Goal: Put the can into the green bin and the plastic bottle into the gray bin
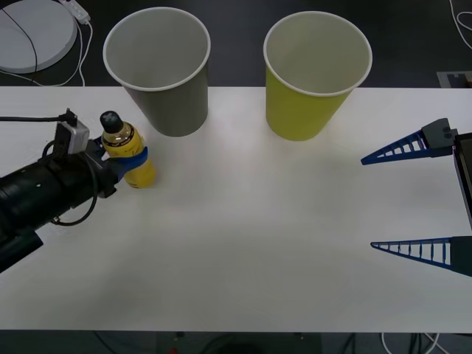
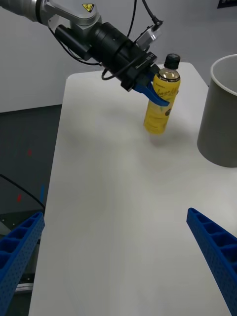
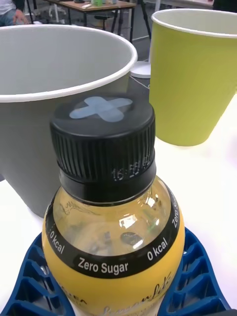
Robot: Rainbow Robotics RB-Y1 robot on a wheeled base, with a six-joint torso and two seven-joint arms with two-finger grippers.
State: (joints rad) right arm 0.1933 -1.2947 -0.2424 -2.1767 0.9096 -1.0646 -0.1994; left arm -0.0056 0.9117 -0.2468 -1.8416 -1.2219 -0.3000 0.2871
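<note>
**A:** Where is the plastic bottle [image 1: 127, 151] right now?

**B:** Left of centre in the front view, upright. The left gripper [image 1: 124, 160] has its blue ribbed fingers closed around the yellow body below the shoulder. In the right wrist view the base seems slightly off the table [image 1: 243, 243], though I can't be sure.

**A:** And the bins?

**B:** The gray bin [image 1: 164, 74] stands just up and right of the bottle, near it but apart. The green bin [image 1: 313, 77] is at upper centre-right, well apart from the bottle. What shows of either bin's inside looks bare.

**A:** So how far along?

**B:** I'd judge it early. The bottle is gripped but not yet over the gray rim, so lifting and dropping it remain. I see no can anywhere on the table, so I can't tell how that half stands.

**A:** The other arm?

**B:** The right gripper [image 1: 409, 199] waits at the right edge, fingers spread wide, holding nothing.

**A:** Surroundings?

**B:** Plain white tabletop, dark floor beyond, a white round device [image 1: 33, 29] with a cable in the upper left corner.
</note>
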